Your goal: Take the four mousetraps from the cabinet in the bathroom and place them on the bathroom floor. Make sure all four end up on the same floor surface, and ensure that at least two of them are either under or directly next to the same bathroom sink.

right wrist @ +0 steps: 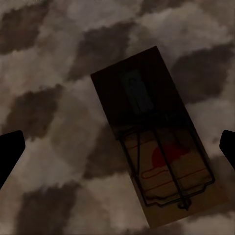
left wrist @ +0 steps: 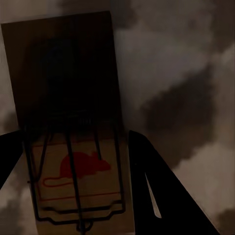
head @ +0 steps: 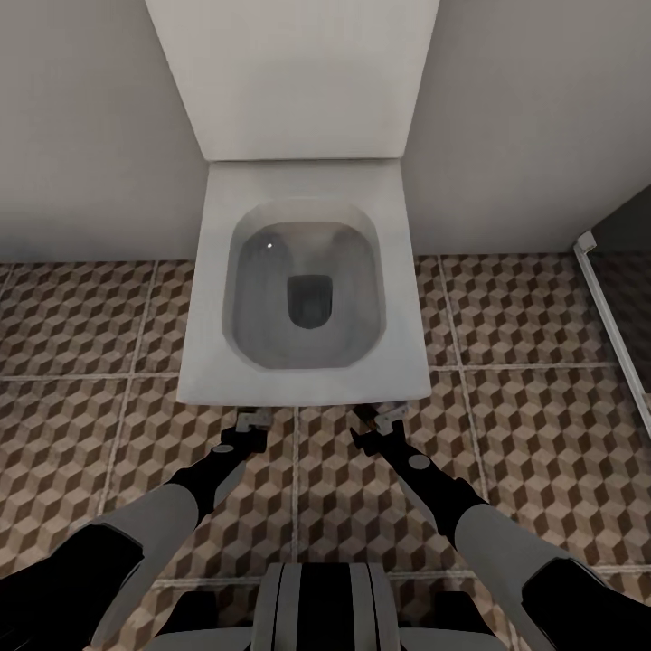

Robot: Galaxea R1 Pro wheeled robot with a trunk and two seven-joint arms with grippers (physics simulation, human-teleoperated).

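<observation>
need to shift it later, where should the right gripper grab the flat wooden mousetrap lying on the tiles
Probably from straight above, fingers closing across the two long edges of the flat dark wooden mousetrap, at its bare end away from the red mouse print. It lies flat on the cube-patterned floor tiles, and the wire parts crowd the printed end.

The head view looks steeply down from above the trunk, facing the wall, with the toilet at upper centre and both arms entering from the lower corners. Each wrist view looks along its fingers, very close to the floor: the left one almost upon a mousetrap, the right one a little farther above another mousetrap. All three views share the cube-patterned tiles.
</observation>
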